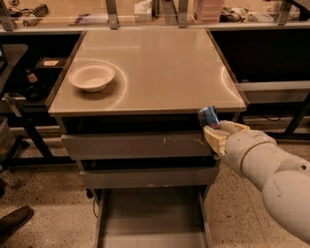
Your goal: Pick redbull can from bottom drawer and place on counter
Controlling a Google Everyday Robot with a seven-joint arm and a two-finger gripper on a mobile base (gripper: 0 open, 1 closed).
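The redbull can (209, 116) is a small blue-and-silver can, tilted, held in my gripper (216, 130). My gripper is shut on it at the front right corner of the counter (160, 63), level with the counter's metal edge. My white arm (271, 174) reaches in from the lower right. The bottom drawer (150, 218) stands pulled open below, and the part of its grey floor that shows is bare.
A white bowl (92, 76) sits on the counter's left side. Two shut grey drawer fronts (138, 145) are between the counter and the open drawer. A cluttered bench (145, 12) runs along the back. A dark shoe (14, 220) is on the floor at lower left.
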